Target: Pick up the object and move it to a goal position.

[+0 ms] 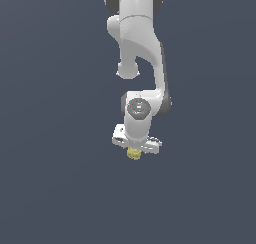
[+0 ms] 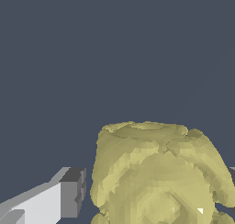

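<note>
Under white tool [image 1: 135, 149]: lumpy yellow object [image 1: 133, 154]

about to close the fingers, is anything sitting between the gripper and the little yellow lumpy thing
Nothing visible stands between them. The small pale yellow lumpy object sits right under the white gripper. In the wrist view the object fills the space beside one grey-tipped finger, with only bare dark background between them.
</note>
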{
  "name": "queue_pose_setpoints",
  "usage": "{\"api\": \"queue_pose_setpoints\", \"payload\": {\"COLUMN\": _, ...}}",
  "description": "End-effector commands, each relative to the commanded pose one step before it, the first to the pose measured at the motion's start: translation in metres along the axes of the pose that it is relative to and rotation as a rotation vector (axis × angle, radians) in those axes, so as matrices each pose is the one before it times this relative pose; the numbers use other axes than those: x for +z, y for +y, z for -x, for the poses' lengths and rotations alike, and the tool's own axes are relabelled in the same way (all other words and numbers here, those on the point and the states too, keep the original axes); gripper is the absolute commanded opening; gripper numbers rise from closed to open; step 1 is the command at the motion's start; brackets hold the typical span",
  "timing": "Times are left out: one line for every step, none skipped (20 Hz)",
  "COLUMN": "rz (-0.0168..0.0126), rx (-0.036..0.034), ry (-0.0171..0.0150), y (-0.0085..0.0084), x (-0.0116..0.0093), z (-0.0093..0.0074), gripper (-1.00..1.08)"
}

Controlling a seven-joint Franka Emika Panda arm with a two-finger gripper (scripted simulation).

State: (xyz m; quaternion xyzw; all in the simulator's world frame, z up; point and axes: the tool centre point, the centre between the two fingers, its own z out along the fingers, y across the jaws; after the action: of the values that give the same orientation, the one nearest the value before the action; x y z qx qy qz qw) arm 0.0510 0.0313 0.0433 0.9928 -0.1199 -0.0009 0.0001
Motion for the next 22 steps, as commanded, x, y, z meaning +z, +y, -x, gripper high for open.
{"api": "queue_pose_setpoints", "payload": {"rz": -0.00049, "rx": 0.00022, "ry": 0.00168, "y": -0.00043, "x": 0.00382, "z": -0.00107, "gripper": 1.00}}
{"api": "queue_pose_setpoints", "payload": {"rz": 0.00000, "rx": 0.00000, "ry": 0.00000, "y": -0.00011, "x": -0.00004, "z": -0.00039, "gripper": 1.00}}
{"api": "queue_pose_setpoints", "payload": {"rz": 0.00000, "rx": 0.00000, "ry": 0.00000, "y": -0.00004, "x": -0.00015, "z": -0.00016, "gripper": 1.00}}
{"api": "queue_pose_setpoints", "payload": {"rz": 0.00000, "rx": 0.00000, "ry": 0.00000, "y": 0.00000, "x": 0.00000, "z": 0.00000, "gripper": -1.00}}
{"api": "queue_pose_setpoints", "payload": {"rz": 0.00000, "rx": 0.00000, "ry": 0.00000, "y": 0.00000, "x": 0.00000, "z": 0.00000, "gripper": -1.00}}
{"api": "queue_pose_setpoints", "payload": {"rz": 0.00000, "rx": 0.00000, "ry": 0.00000, "y": 0.00000, "x": 0.00000, "z": 0.00000, "gripper": -1.00}}
{"api": "queue_pose_setpoints", "payload": {"rz": 0.00000, "rx": 0.00000, "ry": 0.00000, "y": 0.00000, "x": 0.00000, "z": 0.00000, "gripper": -1.00}}
{"api": "queue_pose_setpoints", "payload": {"rz": 0.00000, "rx": 0.00000, "ry": 0.00000, "y": 0.00000, "x": 0.00000, "z": 0.00000, "gripper": -1.00}}
{"api": "queue_pose_setpoints", "payload": {"rz": 0.00000, "rx": 0.00000, "ry": 0.00000, "y": 0.00000, "x": 0.00000, "z": 0.00000, "gripper": -1.00}}
{"api": "queue_pose_setpoints", "payload": {"rz": 0.00000, "rx": 0.00000, "ry": 0.00000, "y": 0.00000, "x": 0.00000, "z": 0.00000, "gripper": -1.00}}
{"api": "queue_pose_setpoints", "payload": {"rz": 0.00000, "rx": 0.00000, "ry": 0.00000, "y": 0.00000, "x": 0.00000, "z": 0.00000, "gripper": -1.00}}
{"api": "queue_pose_setpoints", "payload": {"rz": 0.00000, "rx": 0.00000, "ry": 0.00000, "y": 0.00000, "x": 0.00000, "z": 0.00000, "gripper": -1.00}}
{"api": "queue_pose_setpoints", "payload": {"rz": 0.00000, "rx": 0.00000, "ry": 0.00000, "y": 0.00000, "x": 0.00000, "z": 0.00000, "gripper": -1.00}}
{"api": "queue_pose_setpoints", "payload": {"rz": 0.00024, "rx": 0.00063, "ry": -0.00016, "y": 0.00049, "x": 0.00000, "z": -0.00003, "gripper": -1.00}}
{"api": "queue_pose_setpoints", "payload": {"rz": 0.00000, "rx": 0.00000, "ry": 0.00000, "y": -0.00002, "x": -0.00009, "z": 0.00014, "gripper": -1.00}}
{"api": "queue_pose_setpoints", "payload": {"rz": 0.00000, "rx": 0.00000, "ry": 0.00000, "y": -0.00007, "x": -0.00028, "z": 0.00042, "gripper": -1.00}}
{"api": "queue_pose_setpoints", "payload": {"rz": 0.00000, "rx": 0.00000, "ry": 0.00000, "y": -0.00012, "x": -0.00046, "z": 0.00070, "gripper": -1.00}}
{"api": "queue_pose_setpoints", "payload": {"rz": 0.00000, "rx": 0.00000, "ry": 0.00000, "y": -0.00017, "x": -0.00065, "z": 0.00098, "gripper": -1.00}}
{"api": "queue_pose_setpoints", "payload": {"rz": 0.00000, "rx": 0.00000, "ry": 0.00000, "y": -0.00022, "x": -0.00083, "z": 0.00127, "gripper": -1.00}}
{"api": "queue_pose_setpoints", "payload": {"rz": 0.00000, "rx": 0.00000, "ry": 0.00000, "y": -0.00027, "x": -0.00102, "z": 0.00156, "gripper": -1.00}}
{"api": "queue_pose_setpoints", "payload": {"rz": 0.00000, "rx": 0.00000, "ry": 0.00000, "y": -0.00033, "x": -0.00122, "z": 0.00185, "gripper": -1.00}}
{"api": "queue_pose_setpoints", "payload": {"rz": 0.00000, "rx": 0.00000, "ry": 0.00000, "y": -0.00038, "x": -0.00142, "z": 0.00215, "gripper": -1.00}}
